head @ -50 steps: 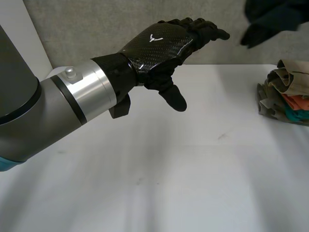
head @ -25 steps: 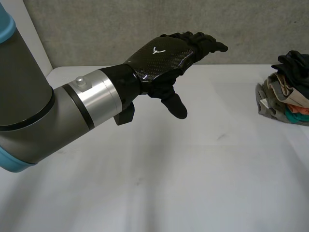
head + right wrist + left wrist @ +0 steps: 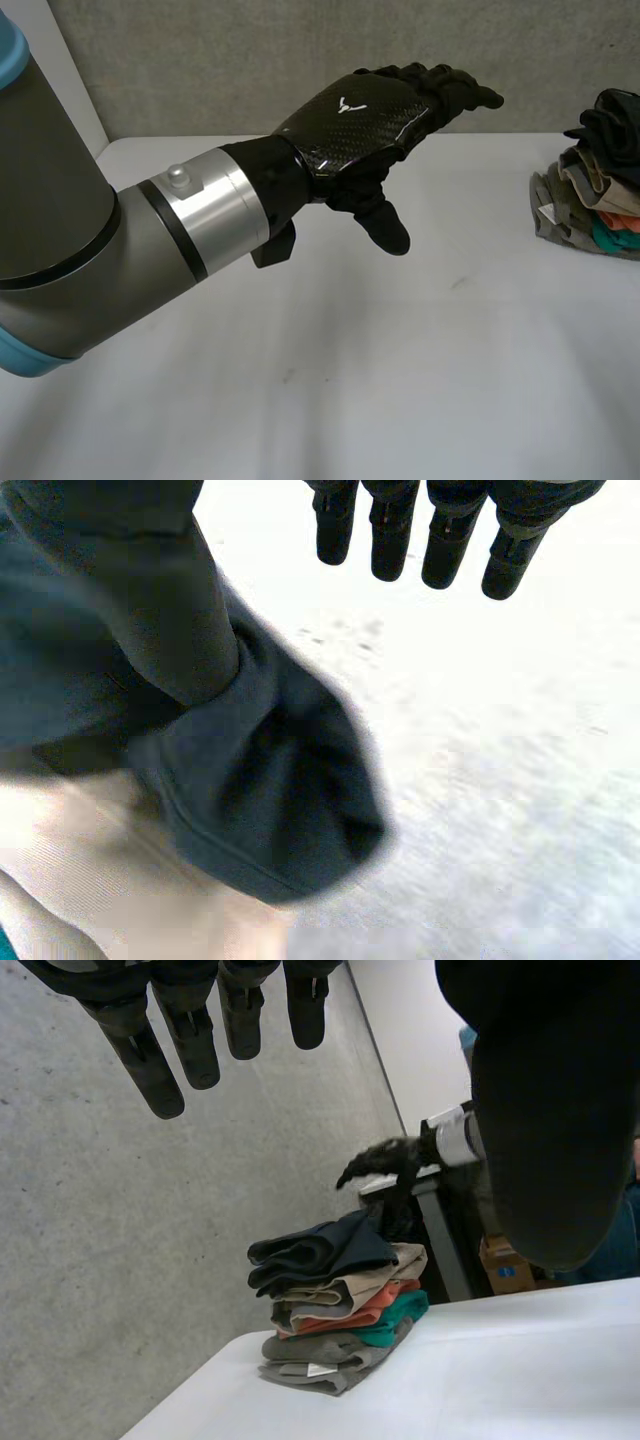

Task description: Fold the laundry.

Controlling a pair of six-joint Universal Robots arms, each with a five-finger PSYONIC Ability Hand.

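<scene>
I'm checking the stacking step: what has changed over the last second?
The dark garment, in the air above the pile a second ago, now lies on top of it. The right hand is open over it. The open left hand has drifted a little toward the pile. The rest of the pile stayed put.

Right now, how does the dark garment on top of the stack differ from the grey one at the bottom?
The dark garment is near black; the grey garment is mid grey. The dark garment bulges in a rounded fold, while the grey garment lies flatter under the whole pile. The grey garment shows a small white tag; the dark garment shows none. Both are folded in one stack on the white table.
</scene>
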